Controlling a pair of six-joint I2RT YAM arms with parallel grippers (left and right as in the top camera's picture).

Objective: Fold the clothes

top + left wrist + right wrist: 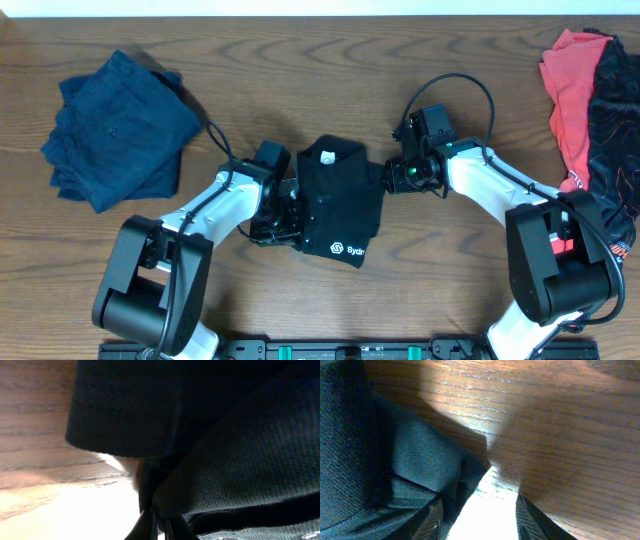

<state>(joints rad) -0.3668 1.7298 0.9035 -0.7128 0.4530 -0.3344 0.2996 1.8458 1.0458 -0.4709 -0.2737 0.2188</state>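
A black shirt (338, 205) with a white logo lies folded into a compact rectangle at the table's middle. My left gripper (287, 212) is at the shirt's left edge. In the left wrist view its jaws (160, 527) are pinched together on a fold of the black fabric (235, 445). My right gripper (393, 178) is at the shirt's right edge. In the right wrist view it (477, 510) is open with bare, brightly lit wood between the fingers. Its left finger rests against the shirt's edge (420, 465).
A folded stack of navy clothes (120, 130) lies at the far left. A loose pile of red and black garments (590, 110) lies at the right edge. The wooden table (330, 60) shows between them.
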